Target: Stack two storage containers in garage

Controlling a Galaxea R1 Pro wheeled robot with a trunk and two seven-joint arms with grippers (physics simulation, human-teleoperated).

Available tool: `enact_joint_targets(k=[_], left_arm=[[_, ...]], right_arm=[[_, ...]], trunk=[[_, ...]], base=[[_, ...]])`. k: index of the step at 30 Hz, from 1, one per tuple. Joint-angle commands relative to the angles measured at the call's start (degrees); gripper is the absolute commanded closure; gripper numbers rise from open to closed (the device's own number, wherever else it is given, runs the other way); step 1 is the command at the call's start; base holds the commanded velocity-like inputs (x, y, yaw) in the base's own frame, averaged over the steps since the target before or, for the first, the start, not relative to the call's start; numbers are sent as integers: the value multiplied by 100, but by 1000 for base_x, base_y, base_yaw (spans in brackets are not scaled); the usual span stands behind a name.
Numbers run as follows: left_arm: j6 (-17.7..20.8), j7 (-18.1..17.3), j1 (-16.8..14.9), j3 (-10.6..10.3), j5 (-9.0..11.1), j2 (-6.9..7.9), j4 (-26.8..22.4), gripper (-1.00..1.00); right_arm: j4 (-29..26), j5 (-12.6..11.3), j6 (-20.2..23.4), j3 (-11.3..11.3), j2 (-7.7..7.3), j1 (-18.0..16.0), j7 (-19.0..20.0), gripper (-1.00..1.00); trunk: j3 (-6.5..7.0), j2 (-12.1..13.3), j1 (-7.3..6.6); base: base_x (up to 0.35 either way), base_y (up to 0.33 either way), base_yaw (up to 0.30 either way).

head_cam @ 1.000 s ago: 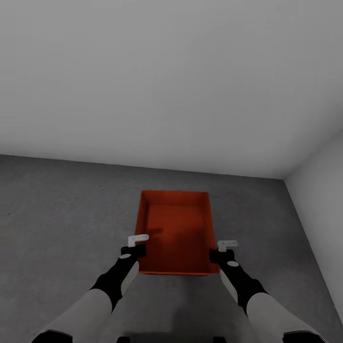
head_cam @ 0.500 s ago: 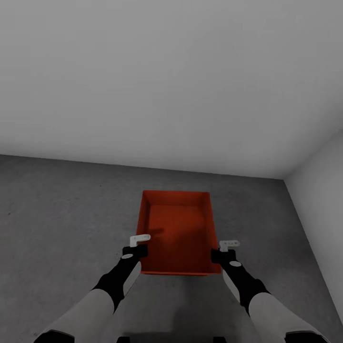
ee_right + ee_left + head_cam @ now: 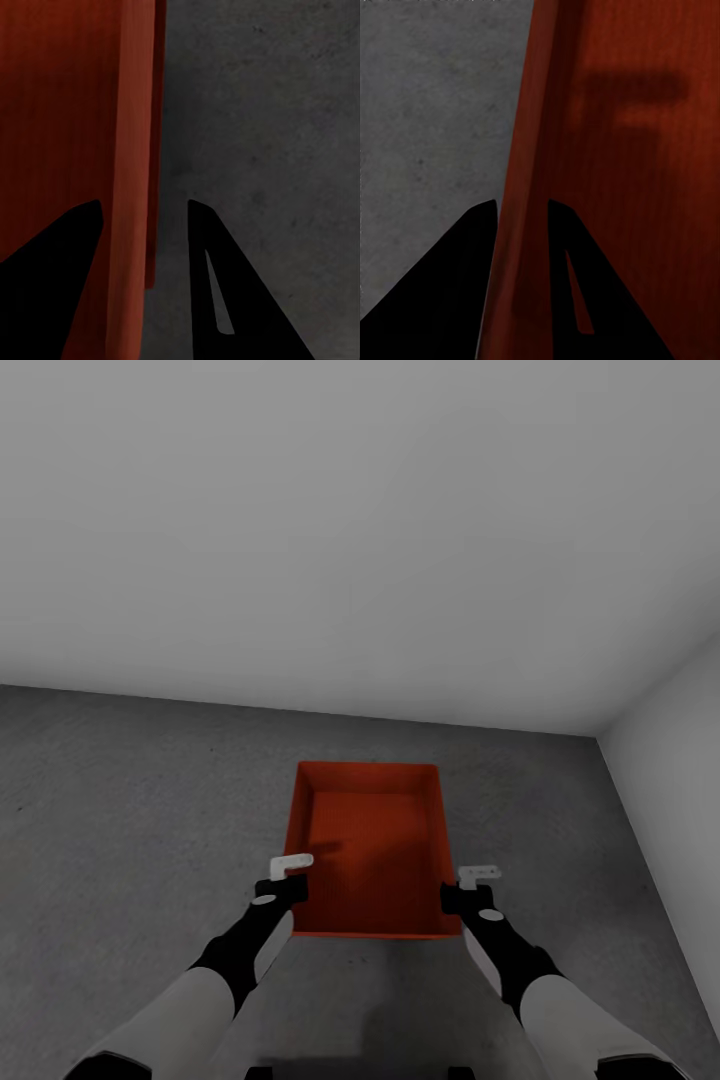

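I have one orange-red storage container (image 3: 368, 850) in the lower centre of the head frame, over the dark concrete garage floor (image 3: 120, 810), its long axis running away from me toward the pale grey wall (image 3: 350, 540). My left claw (image 3: 290, 868) grasps its left wall near the close end, and my right claw (image 3: 478, 876) straddles the right wall, one finger visibly apart. I judge both arms equally near.
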Motion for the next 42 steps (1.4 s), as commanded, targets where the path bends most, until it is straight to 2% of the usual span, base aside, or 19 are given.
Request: enact_joint_targets(k=[1, 3, 8, 17, 29, 30, 34, 42], left_arm=[[39, 75, 0, -15, 23, 41, 3, 100], [43, 85, 1, 37, -36, 18, 4, 100], [45, 89, 1, 56, -43, 17, 0, 100], [45, 92, 1, 25, -5, 27, -8, 100], [46, 97, 1, -3, 21, 32, -22, 100], [46, 95, 1, 259, -229, 113, -22, 100], [45, 96, 1, 259, -229, 113, -22, 100], [45, 101, 1, 259, -229, 113, -29, 100]], right_arm=[[-19, 27, 8, 8, -26, -6, -50, 100], [-19, -26, 7, 53, -28, -6, -47, 100], [-18, -65, 6, 89, -30, -6, -45, 100], [-18, -69, 6, 92, -28, -6, -45, 100], [-18, -69, 6, 94, -31, -6, -45, 100], [-18, 114, 6, -323, -31, -6, -45, 100], [-18, 114, 6, -323, -30, -6, -45, 100], [-19, 114, 6, -323, -28, -6, -45, 100]], trunk=[[-3, -2, 0], [-3, -2, 0], [-3, -2, 0], [-165, -363, 198], [-183, -404, 220], [-201, -444, 242], [-272, -604, 330], [-272, -604, 330]], base=[[0, 0, 0], [0, 0, 0], [0, 0, 0], [0, 0, 0], [0, 0, 0], [0, 0, 0], [0, 0, 0], [0, 0, 0]])
